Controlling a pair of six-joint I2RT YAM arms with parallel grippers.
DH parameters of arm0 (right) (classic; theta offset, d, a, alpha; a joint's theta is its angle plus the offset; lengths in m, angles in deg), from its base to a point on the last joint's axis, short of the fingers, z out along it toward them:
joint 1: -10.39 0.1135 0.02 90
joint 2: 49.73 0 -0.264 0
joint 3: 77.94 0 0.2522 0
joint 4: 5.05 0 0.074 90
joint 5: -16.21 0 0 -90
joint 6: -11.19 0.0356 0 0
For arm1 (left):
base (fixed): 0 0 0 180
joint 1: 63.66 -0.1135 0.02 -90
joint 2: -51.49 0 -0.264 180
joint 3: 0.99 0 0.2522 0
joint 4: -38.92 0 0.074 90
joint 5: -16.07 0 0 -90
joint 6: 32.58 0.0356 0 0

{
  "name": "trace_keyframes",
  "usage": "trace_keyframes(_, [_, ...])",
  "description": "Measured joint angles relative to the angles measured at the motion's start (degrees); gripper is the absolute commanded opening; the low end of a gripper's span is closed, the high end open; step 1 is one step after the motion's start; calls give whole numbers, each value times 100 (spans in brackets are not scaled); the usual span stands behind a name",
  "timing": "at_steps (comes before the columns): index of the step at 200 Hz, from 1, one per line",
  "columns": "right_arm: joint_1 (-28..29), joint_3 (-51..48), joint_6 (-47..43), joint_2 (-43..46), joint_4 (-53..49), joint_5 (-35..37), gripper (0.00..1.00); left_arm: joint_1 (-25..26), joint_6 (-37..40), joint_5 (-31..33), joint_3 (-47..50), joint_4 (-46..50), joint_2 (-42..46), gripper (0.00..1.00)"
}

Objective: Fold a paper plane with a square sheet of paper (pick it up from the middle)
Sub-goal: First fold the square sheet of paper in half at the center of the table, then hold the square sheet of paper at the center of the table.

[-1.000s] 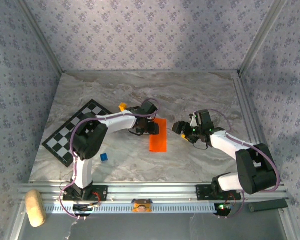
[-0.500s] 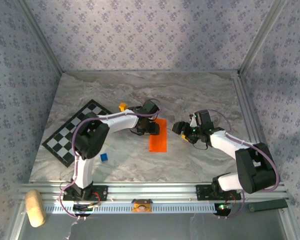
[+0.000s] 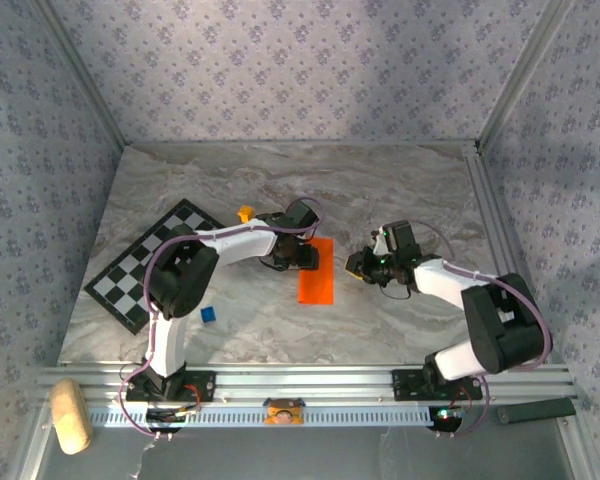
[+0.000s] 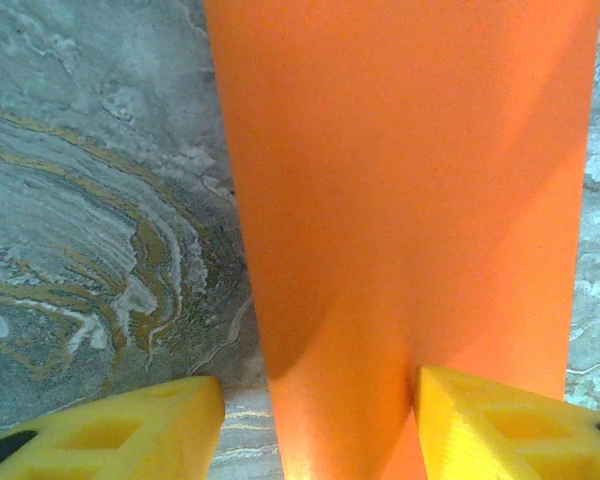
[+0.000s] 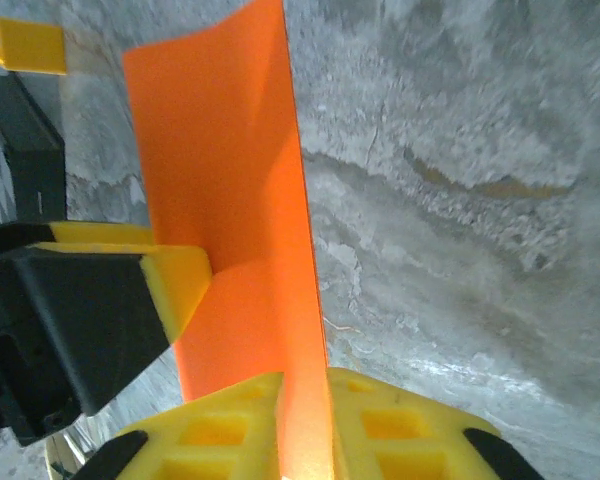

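So the square sheet of paper [image 3: 318, 285] is sitting about mid-surface [image 3: 280, 180], folded into a narrow orange rectangle (doesn't look like a plane, just a strip). The left gripper [image 3: 302, 260] is down on the strip's far end. From its wrist view the left gripper [image 4: 320, 420] has its yellow fingers [image 4: 110, 430] spread apart: one is planted on bare marble just beside the paper [image 4: 400, 180] with a small gap, and the other rests on the middle of the paper. So it isn't pinching anything. The right gripper [image 3: 358, 266] comes in from the right side, and in its wrist view the right gripper [image 5: 305, 400] has both fingers [image 5: 400, 430] still slightly apart and closing, with nothing between them, above the table just to the right of the sheet [image 5: 210, 150]. You can also see one of the left arm's yellow fingertips there, touching the paper. Off to the left is a checkered board [image 3: 155, 265], with a small yellow-orange cube [image 3: 245, 213] just past the left arm and a little blue cube [image 3: 209, 315] nearer the bases, both well clear of the paper.
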Motion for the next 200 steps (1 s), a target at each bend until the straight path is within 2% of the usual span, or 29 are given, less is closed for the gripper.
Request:
trace_keyframes(66, [319,476,-20,-540,-42,17,10,0,-11,0,0,0,-4,55])
trace_keyframes(200, [273,522,-15,-498,-234,299,10,0,-55,-4,0,-2,-22,54])
